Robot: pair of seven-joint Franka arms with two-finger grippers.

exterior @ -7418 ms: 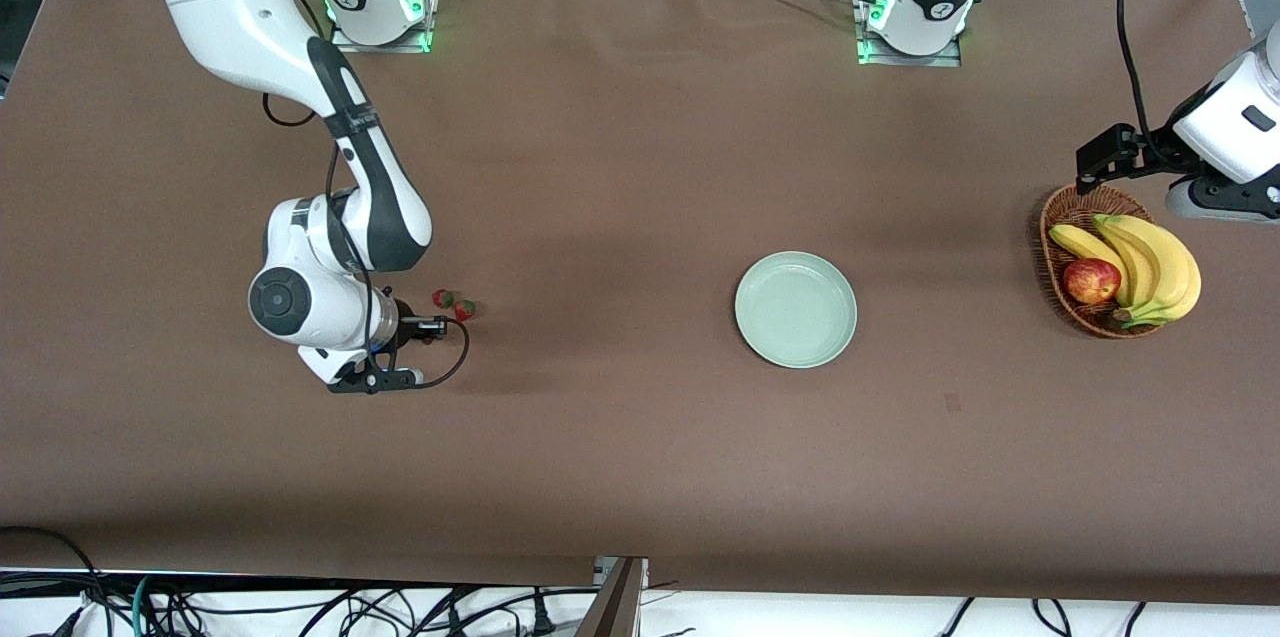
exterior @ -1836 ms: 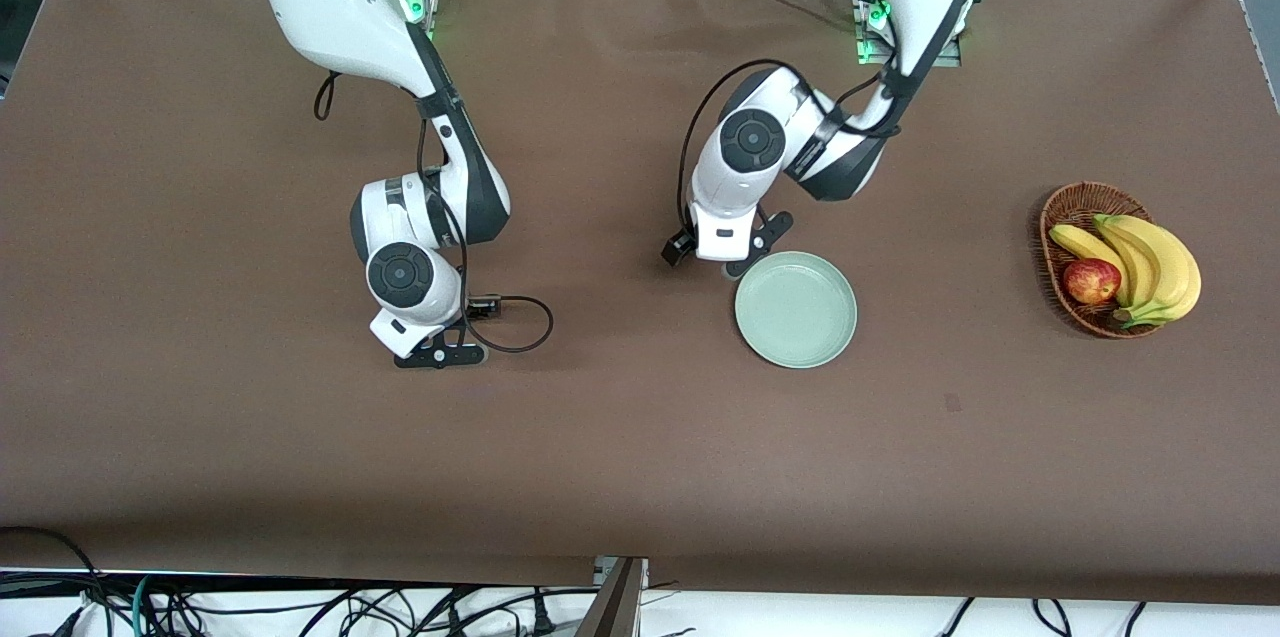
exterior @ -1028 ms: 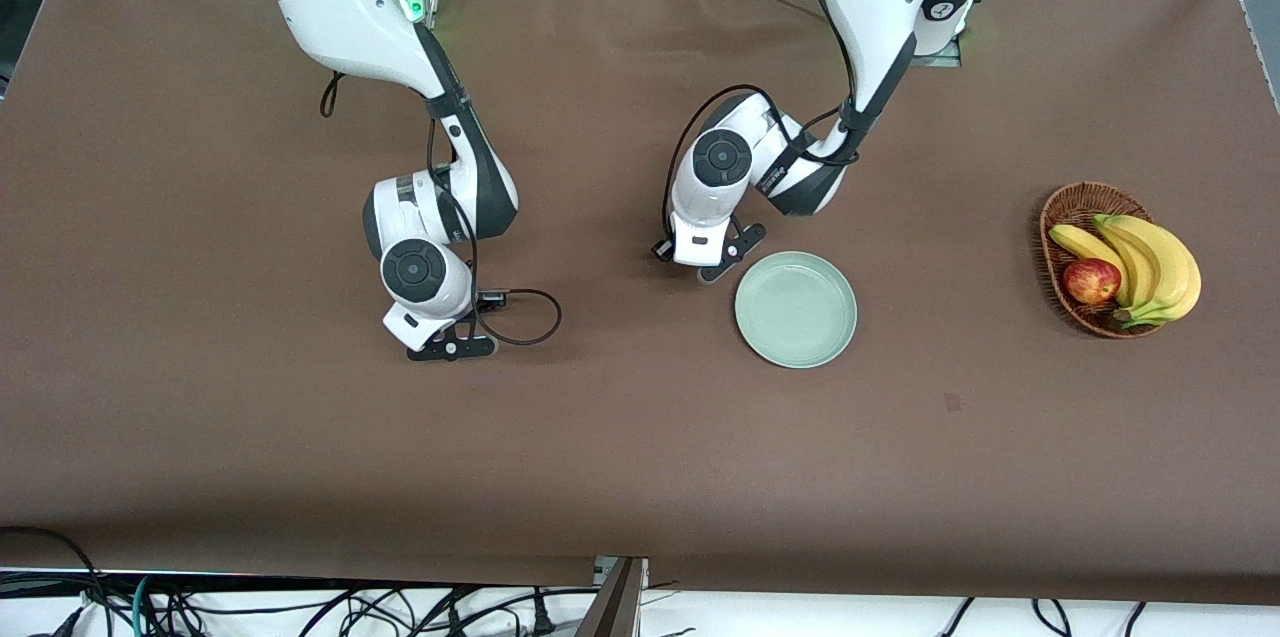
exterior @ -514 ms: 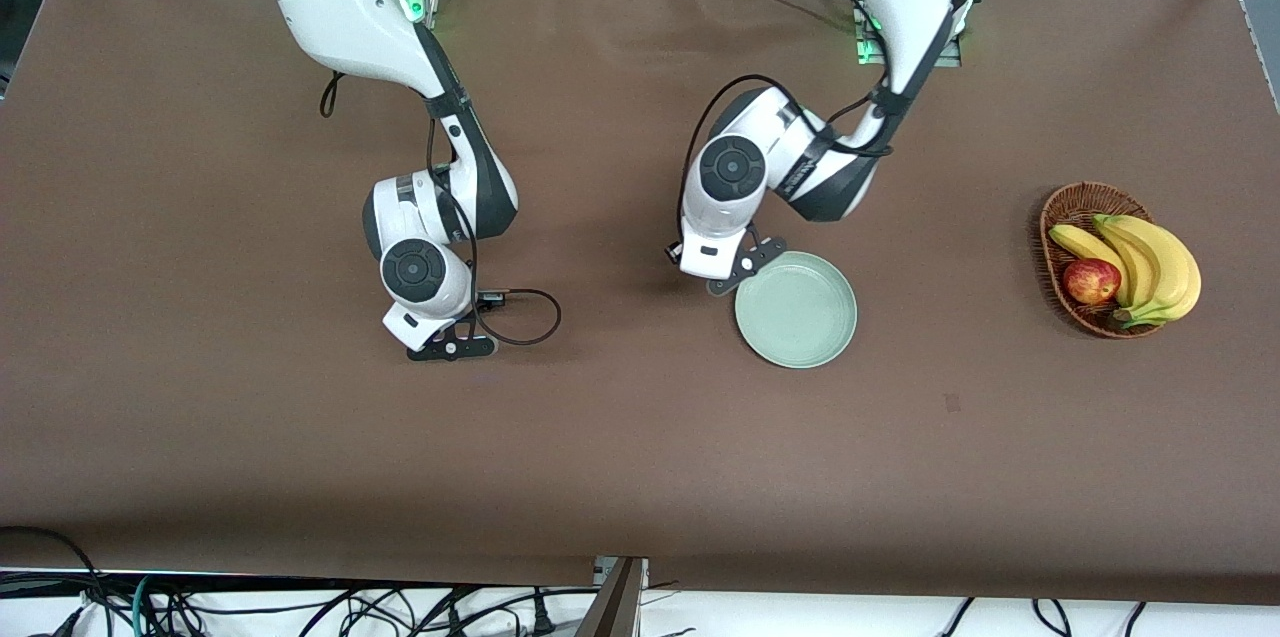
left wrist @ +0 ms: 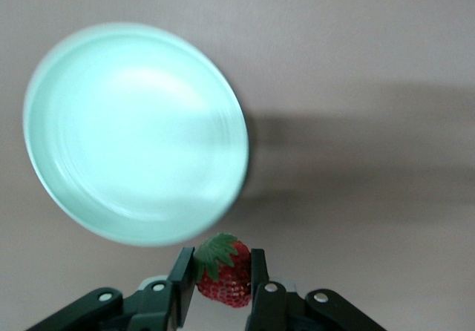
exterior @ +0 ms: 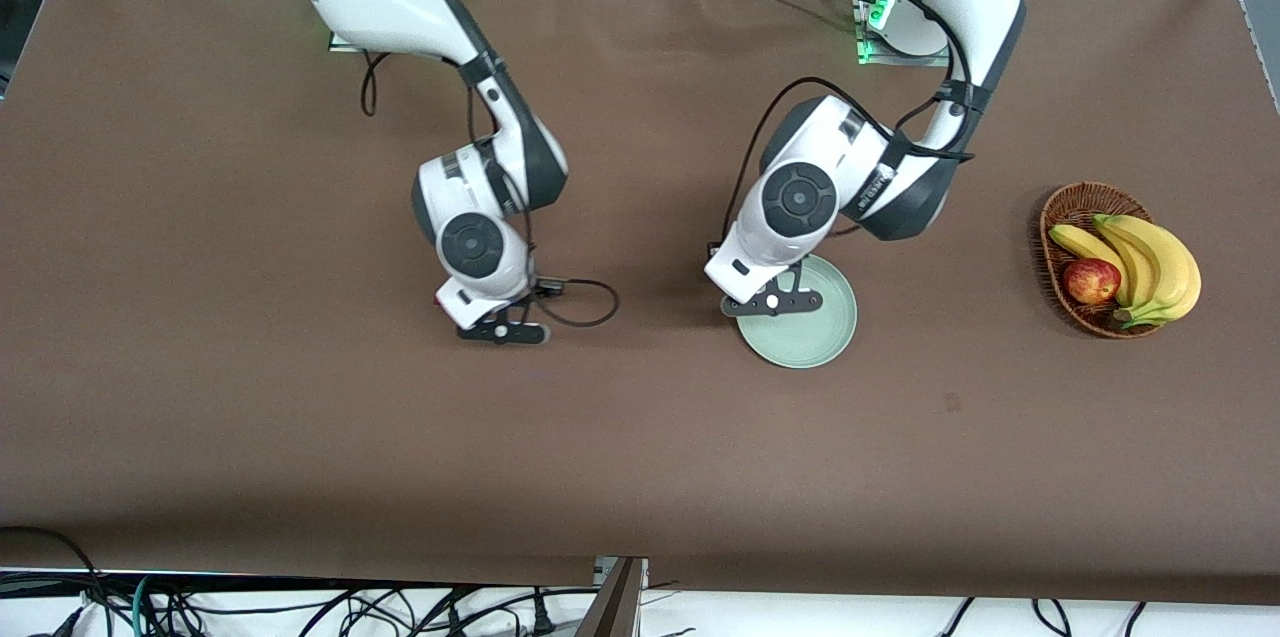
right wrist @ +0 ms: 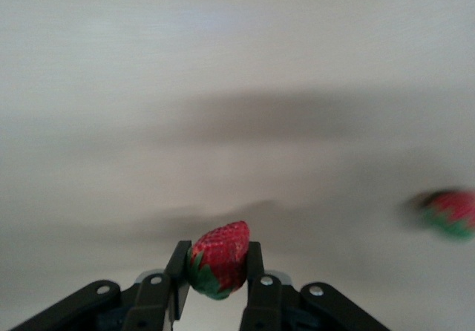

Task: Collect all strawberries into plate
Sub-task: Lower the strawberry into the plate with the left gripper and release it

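Two claws each clamp a strawberry. Left claw (left wrist: 221,286) holds its berry (left wrist: 223,279) over the worktop (exterior: 250,397) beside the plate (left wrist: 133,130); right claw (right wrist: 217,279) holds another berry (right wrist: 220,259) above the worktop, a third berry (right wrist: 449,212) lying nearby.

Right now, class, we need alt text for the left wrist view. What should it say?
The left tool is shut on a red strawberry with a green cap, above the brown table. Beside it lies an empty pale green plate.
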